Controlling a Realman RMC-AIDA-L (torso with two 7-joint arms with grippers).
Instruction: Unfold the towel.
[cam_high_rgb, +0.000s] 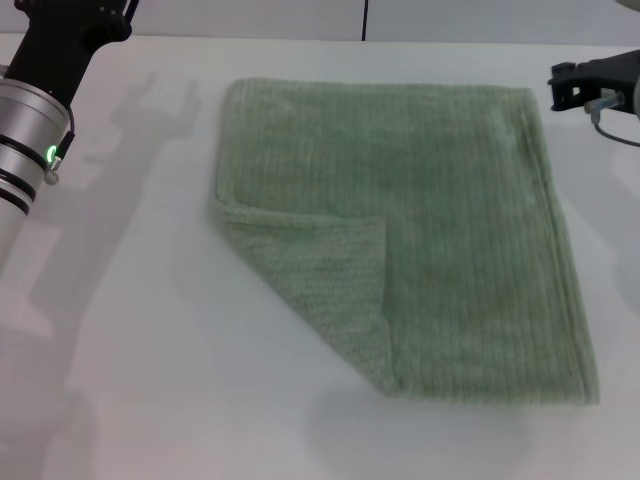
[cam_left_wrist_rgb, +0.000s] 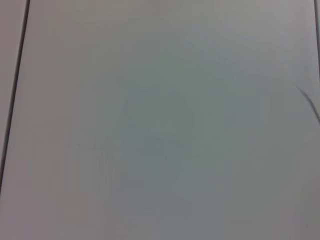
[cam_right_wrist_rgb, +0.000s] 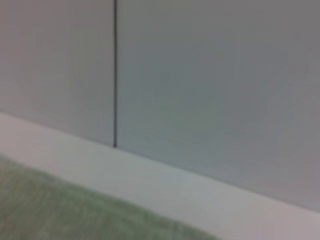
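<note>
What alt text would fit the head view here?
A pale green towel lies flat on a white table, its near-left corner folded over onto it as a triangular flap. The left arm is at the far left edge and the right gripper beyond the towel's far-right corner, neither touching it.

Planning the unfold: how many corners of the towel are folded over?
1. The towel has its near left corner folded onto itself; the other three corners lie flat.
</note>
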